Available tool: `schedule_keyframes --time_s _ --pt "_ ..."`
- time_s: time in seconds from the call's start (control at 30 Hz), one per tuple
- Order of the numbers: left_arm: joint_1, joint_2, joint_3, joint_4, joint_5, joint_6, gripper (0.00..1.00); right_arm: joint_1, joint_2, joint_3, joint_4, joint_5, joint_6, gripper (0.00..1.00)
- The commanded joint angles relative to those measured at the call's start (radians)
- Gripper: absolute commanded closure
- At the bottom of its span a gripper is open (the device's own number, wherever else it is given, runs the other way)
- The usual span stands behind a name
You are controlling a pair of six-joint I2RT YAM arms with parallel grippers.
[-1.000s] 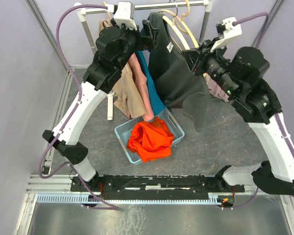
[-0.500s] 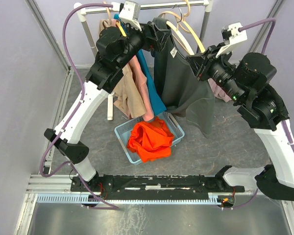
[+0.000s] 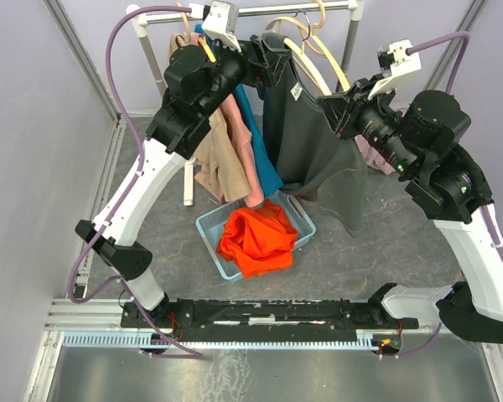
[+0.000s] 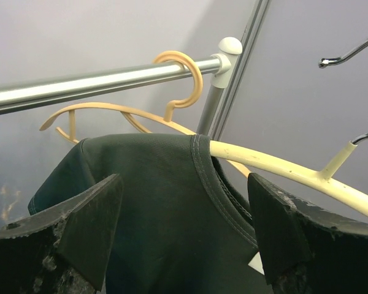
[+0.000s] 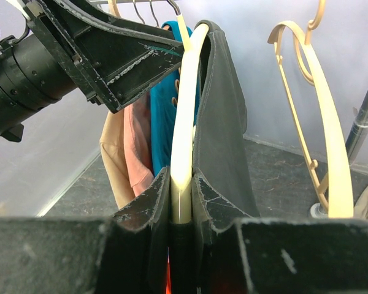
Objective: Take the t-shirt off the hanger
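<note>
The right tool [image 5: 181,202] squeezes the hanger [image 5: 185,110]. The left tool [image 3: 272,63], at twelve o'clock, is wide open by the t-shirt [image 3: 314,151] collar. If it grabs the hanger too, the shirt gets stuck.

White-and-black arms [image 3: 138,188] (purple cables [image 3: 111,50])

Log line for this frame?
right fingers: shut on hanger | left fingers: open, at t-shirt collar | t-shirt: partly on hanger

dark grey t-shirt [image 3: 310,151], hanging on cream hanger [image 5: 184,122]
</note>
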Motion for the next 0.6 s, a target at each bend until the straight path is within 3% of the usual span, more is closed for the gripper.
schedule_keyframes --time_s 0.0,0.57 --pt "0.002 -0.003 0.043 0.019 -0.013 -0.030 0.13 -0.005 -0.035 0.017 0.109 -0.008 0.009 0.99" --pt "0.003 0.069 0.098 -0.006 -0.041 -0.044 0.16 -0.005 -0.037 0.020 0.109 -0.004 0.006 0.99"
